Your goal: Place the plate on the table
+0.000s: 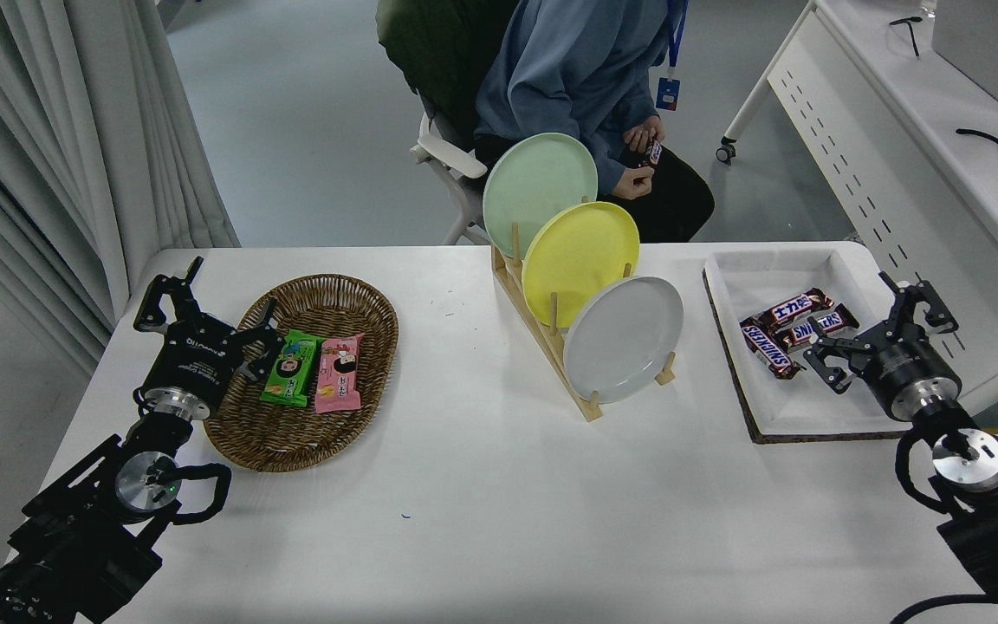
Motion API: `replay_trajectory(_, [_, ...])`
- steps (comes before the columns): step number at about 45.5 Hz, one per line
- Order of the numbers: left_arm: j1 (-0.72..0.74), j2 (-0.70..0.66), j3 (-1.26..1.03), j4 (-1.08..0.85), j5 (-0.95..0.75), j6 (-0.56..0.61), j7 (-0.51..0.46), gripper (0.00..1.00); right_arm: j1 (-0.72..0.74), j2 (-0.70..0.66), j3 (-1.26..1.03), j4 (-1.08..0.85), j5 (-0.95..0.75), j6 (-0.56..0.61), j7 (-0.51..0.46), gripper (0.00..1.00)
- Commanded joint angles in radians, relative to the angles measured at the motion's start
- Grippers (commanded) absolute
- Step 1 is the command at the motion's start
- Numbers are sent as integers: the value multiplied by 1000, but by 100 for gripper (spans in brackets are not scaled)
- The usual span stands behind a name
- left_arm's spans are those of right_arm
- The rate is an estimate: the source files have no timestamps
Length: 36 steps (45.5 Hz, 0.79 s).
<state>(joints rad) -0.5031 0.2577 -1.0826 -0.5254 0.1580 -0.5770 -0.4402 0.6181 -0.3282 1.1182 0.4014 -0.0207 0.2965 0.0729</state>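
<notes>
Large white rectangular desk (482,520) with rounded corners, matte top.

Round pale grey-white glossy plate (623,339) stands on edge in the nearest slot of a light wooden dowel rack (551,347), tilted back, its lower rim near the rack's front end. Nothing grips it. Behind it in the same rack: a round yellow plate (580,263), then a round mint green plate (539,191), each partly overlapped by the one in front.

Right of the rack, apart from it: a shallow white rectangular tray (776,277) on a dark cork-edged base, holding several brown chocolate bars (789,325) near its middle.

Right end effector (876,334), black, hangs over the tray's right edge, fingers spread apart, nothing between them. It is just right of the chocolate bars and well apart from the grey-white plate.

Left end effector (204,305), black, sits at the left side of the desk by the rim of an oval brown wicker basket (360,295); fingers spread apart, holding nothing. One finger reaches over the basket's left rim. In the basket lie a green snack packet (291,368) and a pink snack packet (340,373), side by side.

Far side of the desk: a person in a blue sweatshirt (577,69) seated on a white chair, hands (638,160) holding a small dark wrapped bar. A long white side desk with a perforated panel (880,199) runs along the right.
</notes>
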Motion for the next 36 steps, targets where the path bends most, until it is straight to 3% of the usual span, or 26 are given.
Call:
replay_trajectory(1, [0, 0, 0, -1, 0, 0, 0, 100, 34, -71, -216, 5, 235, -65, -1, 100])
replay_trajectory(17, [0, 0, 0, 1, 0, -1, -2, 100, 144, -150, -412, 7, 243, -28, -9, 100])
replay_trajectory(28, [0, 0, 1, -1, 0, -1, 0, 100, 305, -262, -895, 19, 251, -22, -7, 100])
replay_trajectory(36, [0, 0, 0, -1, 0, 0, 0, 100, 402, -330, -1124, 146, 255, 6, -7, 100])
